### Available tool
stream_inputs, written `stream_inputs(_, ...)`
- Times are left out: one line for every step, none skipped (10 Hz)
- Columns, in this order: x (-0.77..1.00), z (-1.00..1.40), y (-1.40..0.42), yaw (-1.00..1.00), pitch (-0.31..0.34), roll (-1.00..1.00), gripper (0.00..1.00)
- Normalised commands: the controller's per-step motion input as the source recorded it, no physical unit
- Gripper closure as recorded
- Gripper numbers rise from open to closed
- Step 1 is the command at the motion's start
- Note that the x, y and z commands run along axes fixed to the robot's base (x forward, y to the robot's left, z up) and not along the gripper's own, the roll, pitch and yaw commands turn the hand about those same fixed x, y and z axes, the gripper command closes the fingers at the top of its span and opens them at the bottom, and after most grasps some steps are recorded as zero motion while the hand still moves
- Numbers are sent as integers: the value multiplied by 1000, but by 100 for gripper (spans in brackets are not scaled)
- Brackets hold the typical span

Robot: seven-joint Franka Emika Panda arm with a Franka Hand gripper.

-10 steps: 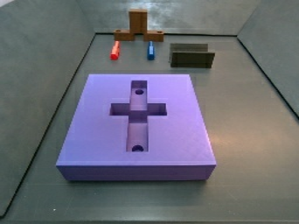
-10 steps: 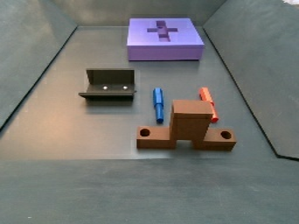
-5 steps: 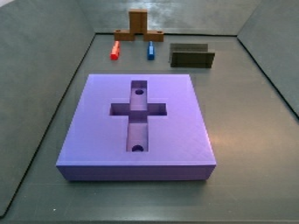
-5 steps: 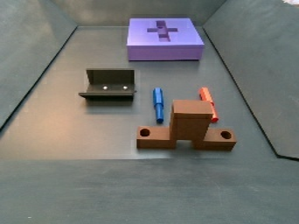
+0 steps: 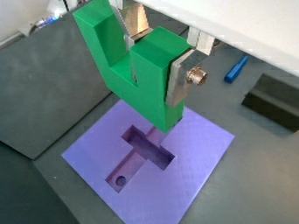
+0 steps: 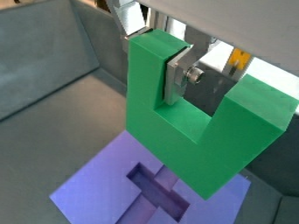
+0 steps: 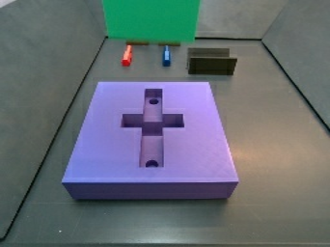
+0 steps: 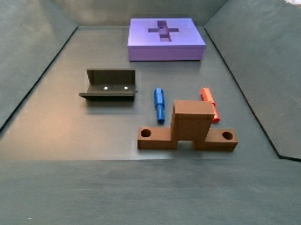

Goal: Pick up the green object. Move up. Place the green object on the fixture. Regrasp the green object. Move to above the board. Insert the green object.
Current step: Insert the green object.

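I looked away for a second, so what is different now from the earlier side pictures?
The green object has come into a side view at the top edge, hiding the wooden stand there. In both wrist views the tool holds it above the board, one finger in the notch. The board, fixture, blue peg, red peg and wooden stand lie as before.

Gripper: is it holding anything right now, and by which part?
Yes. The gripper holds the green object by one of its two legs, above the board.
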Motion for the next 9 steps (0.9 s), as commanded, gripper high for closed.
stream_inputs(0, -897, -106, 0, -90, -103, 100)
stream_inputs(0, -800, -86, 0, -130, -131, 100)
stream_inputs(0, -731, 0, 89, -187, -121, 100)
stream_inputs(0, -726, 0, 200, -251, -44, 100)
stream_inputs(0, -697, 0, 214, -267, 0, 100)
stream_inputs(26, -663, 0, 271, -279, -1, 100)
stream_inputs(34, -623, 0, 274, -299, -13, 100)
stream_inputs(0, -331, -26, 146, -200, 184, 100)
stream_inputs(166, -94, -31, 0, 0, 371, 100)
